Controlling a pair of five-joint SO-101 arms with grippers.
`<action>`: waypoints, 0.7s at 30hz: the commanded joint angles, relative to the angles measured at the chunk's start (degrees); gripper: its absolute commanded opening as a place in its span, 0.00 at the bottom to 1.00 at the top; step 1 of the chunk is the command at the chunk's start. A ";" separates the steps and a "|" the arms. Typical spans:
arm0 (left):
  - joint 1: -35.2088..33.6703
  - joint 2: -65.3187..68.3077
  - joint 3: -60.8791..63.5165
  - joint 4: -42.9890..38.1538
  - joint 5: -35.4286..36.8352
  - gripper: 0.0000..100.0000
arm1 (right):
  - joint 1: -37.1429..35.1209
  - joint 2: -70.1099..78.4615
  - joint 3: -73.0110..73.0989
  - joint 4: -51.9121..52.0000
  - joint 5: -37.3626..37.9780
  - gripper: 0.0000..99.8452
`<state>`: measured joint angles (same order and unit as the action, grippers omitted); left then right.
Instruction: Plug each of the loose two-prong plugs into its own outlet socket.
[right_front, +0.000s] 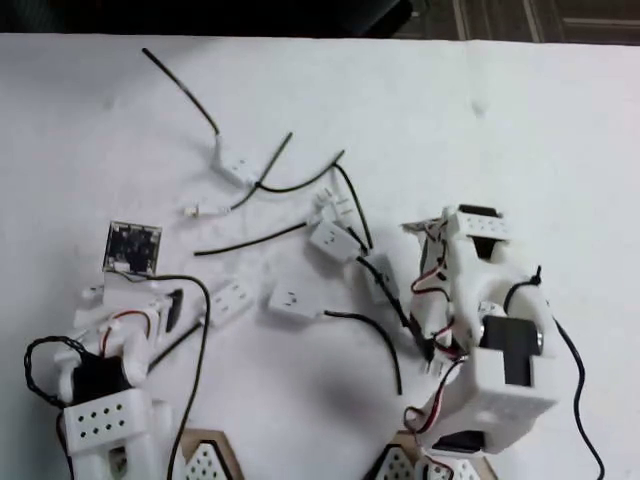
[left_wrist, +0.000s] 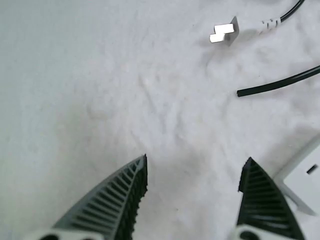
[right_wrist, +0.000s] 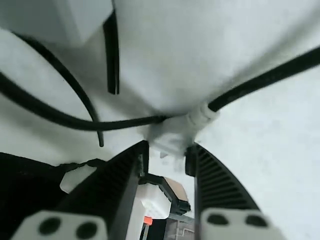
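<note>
Right gripper (right_wrist: 166, 153) clamps plug (right_wrist: 175, 132) (left gripper (left_wrist: 196, 159) agape).

The white table (right_front: 520, 120) carries one outlet socket (right_front: 231, 300), a second socket (right_front: 292, 300) at its 3 o'clock, a loose plug (right_front: 195, 211) at 11 o'clock, and black cords (right_front: 250, 240).

White arms (right_front: 500, 400), blk ribbed jaws

A robotics lab or hobby workshop, it seems: a white-covered table (right_front: 520, 100), a left arm (right_front: 105, 400) and right arm (right_front: 500, 350) of plastic with bare wiring at its near edge, loose sockets (right_front: 292, 300) mid-surface.
</note>
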<state>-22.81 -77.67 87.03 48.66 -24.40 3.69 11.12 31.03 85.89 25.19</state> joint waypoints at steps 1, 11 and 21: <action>-0.48 -0.84 -0.26 -0.79 0.26 0.29 | -1.71 3.82 0.26 -2.42 -0.53 0.11; -0.48 -0.84 -0.26 -0.79 0.26 0.29 | -1.27 3.30 -2.46 -2.33 -0.53 0.02; -0.40 -0.84 -0.26 -0.79 0.26 0.29 | -1.54 -15.34 -2.81 -0.22 6.15 0.02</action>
<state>-22.81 -77.67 87.03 48.66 -24.40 2.64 2.51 29.54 85.10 27.38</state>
